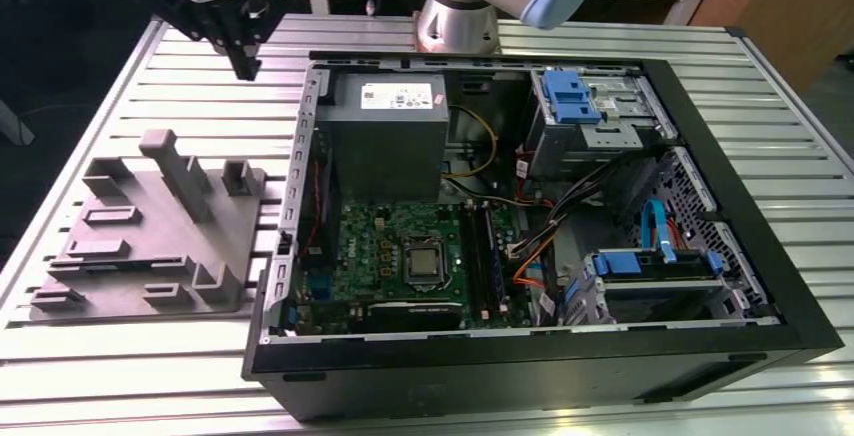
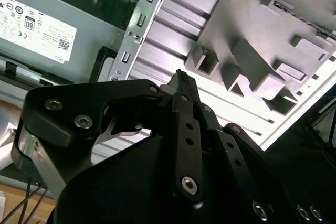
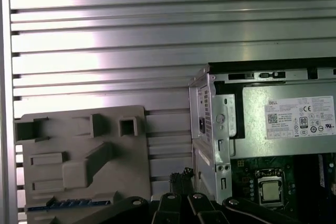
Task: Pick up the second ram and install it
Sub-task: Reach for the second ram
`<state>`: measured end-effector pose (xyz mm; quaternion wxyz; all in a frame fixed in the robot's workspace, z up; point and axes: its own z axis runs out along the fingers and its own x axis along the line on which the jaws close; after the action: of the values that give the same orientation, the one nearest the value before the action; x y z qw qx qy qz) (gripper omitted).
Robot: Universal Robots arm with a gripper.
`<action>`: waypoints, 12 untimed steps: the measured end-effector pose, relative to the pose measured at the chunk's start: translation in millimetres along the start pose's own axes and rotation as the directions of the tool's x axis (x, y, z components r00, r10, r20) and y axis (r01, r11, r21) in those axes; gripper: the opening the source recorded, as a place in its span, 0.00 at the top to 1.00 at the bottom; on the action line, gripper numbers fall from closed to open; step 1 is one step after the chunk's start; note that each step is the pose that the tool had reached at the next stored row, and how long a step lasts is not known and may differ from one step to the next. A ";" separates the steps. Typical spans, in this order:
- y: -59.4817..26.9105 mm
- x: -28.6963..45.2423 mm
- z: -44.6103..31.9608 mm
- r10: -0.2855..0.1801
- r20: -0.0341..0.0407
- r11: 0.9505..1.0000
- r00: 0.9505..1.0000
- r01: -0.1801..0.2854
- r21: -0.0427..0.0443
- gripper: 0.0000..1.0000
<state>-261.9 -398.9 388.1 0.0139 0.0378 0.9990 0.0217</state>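
A dark, bluish ram stick [image 3: 68, 202] stands on edge in a slotted holder on the grey plastic tray [image 3: 79, 156] in the first wrist view. My gripper [image 1: 247, 66] hangs high over the slatted table at the back, beyond the tray [image 1: 147, 246] and just outside the case's corner on the exterior view's left. Its black fingers meet at the tips [image 2: 181, 77] with nothing between them. In the first wrist view the gripper [image 3: 182, 174] sits between the tray and the case wall, apart from the stick.
The open computer case [image 1: 534, 356] fills the table's middle and right. Inside it are the grey power supply [image 1: 387, 121], the green motherboard [image 1: 387, 246] with its processor [image 1: 424, 264], loose cables [image 1: 534, 246] and blue drive brackets [image 1: 567, 96]. The arm's base [image 1: 454, 16] stands behind the case.
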 end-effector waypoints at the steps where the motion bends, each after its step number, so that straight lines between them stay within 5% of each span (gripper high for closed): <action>1: -0.2 2.3 -0.1 0.000 0.000 1.000 1.000 0.000 0.000 0.90; 12: -2.0 26.5 0.1 0.000 0.003 1.000 1.000 0.000 0.000 0.90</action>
<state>-288.4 -398.9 387.3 0.0152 0.0379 0.9989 0.0218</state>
